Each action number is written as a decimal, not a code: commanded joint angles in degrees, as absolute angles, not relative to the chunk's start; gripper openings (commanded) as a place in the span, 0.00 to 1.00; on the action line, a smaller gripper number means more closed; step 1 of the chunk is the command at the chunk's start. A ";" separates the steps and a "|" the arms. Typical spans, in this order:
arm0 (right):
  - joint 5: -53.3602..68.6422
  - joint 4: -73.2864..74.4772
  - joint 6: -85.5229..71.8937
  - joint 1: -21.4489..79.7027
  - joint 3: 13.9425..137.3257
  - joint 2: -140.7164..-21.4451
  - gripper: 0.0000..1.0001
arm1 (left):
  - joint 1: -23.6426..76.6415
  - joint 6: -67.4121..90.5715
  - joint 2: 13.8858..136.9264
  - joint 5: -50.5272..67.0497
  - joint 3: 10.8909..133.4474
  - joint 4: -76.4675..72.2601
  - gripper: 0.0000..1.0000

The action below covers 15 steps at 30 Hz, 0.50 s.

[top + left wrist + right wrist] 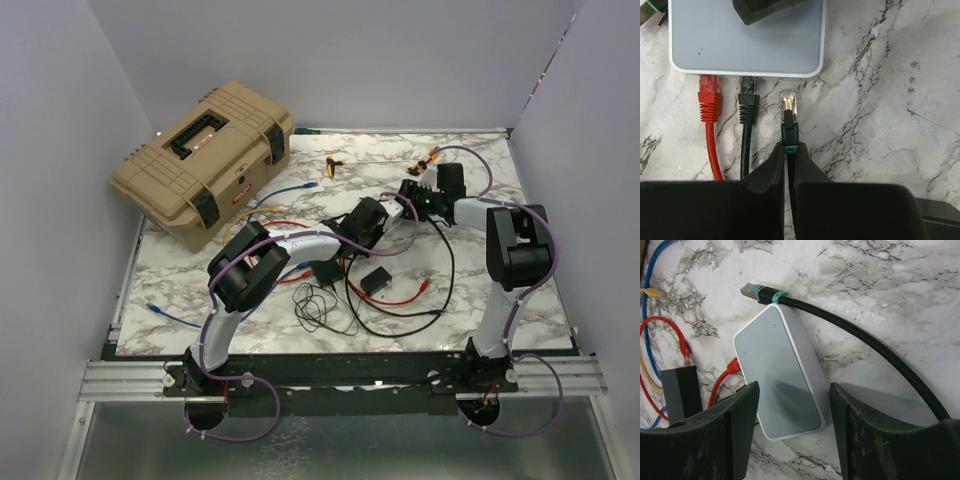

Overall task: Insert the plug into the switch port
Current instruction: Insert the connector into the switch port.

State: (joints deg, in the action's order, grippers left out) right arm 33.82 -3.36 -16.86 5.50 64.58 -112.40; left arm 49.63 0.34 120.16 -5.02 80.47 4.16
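Not in yet. The left end effector (789, 157) is pinched narrow on the plug (789, 105), just ahead of it. The tip stops short of the switch (745, 45) edge, next to the seated black plug (748, 97) and red plug (709, 95). The right end effector (795, 387) is spread wide over the switch. Can't see the port openings themselves.

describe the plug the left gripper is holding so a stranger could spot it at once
On the marble tabletop, find the flat white-grey rectangular box; two cables meet one edge. Beside the red plug and the black plug, both pushed in, the teal-collared plug sits clamped in the left gripper: clear gold-tipped head, just short of the box.
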 commanded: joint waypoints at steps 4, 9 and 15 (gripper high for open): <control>36.19 -1.76 -16.35 5.08 65.54 -114.43 0.62 | 49.93 -0.61 122.69 -6.89 82.30 3.20 0.00; 36.65 -1.85 -16.44 5.10 65.57 -114.59 0.62 | 49.95 -0.49 123.57 -6.04 83.33 3.18 0.00; 37.48 -2.19 -16.66 5.10 65.48 -114.61 0.62 | 49.97 -0.51 124.31 -5.82 84.45 3.69 0.00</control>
State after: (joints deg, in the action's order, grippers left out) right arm 35.27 -3.62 -16.86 5.04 64.77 -112.84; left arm 49.63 0.16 122.08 -5.61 82.76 3.20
